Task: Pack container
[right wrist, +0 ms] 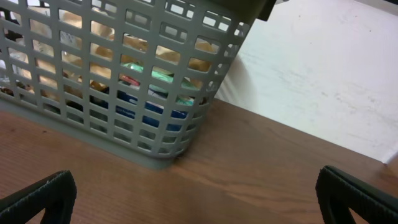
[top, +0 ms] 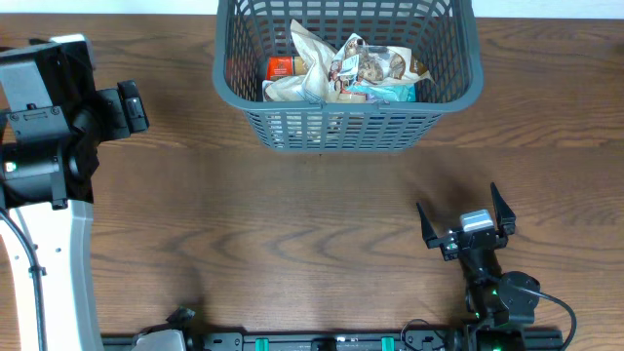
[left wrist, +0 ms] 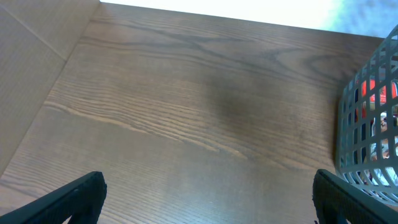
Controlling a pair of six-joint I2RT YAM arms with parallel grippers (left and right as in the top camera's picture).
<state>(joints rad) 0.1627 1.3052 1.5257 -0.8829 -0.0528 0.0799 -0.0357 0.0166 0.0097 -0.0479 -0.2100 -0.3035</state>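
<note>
Overhead, the brown table (top: 292, 224) carries the grey basket (top: 341, 127) at 12 o'clock, its long side running 9 to 3. The left gripper (top: 136, 107) sits at its 9 o'clock, the right gripper (top: 458, 207) at its 5, seemingly nearer. Both have jaws spread wide, holding nothing. Snack packets (top: 361, 68) lie inside; no print is readable.

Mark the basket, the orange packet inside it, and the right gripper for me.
basket (top: 341, 127), overhead view, front lattice wall.
orange packet (top: 281, 67), overhead view, its visible face.
right gripper (top: 456, 198), overhead view, midway between its open fingertips.
</note>
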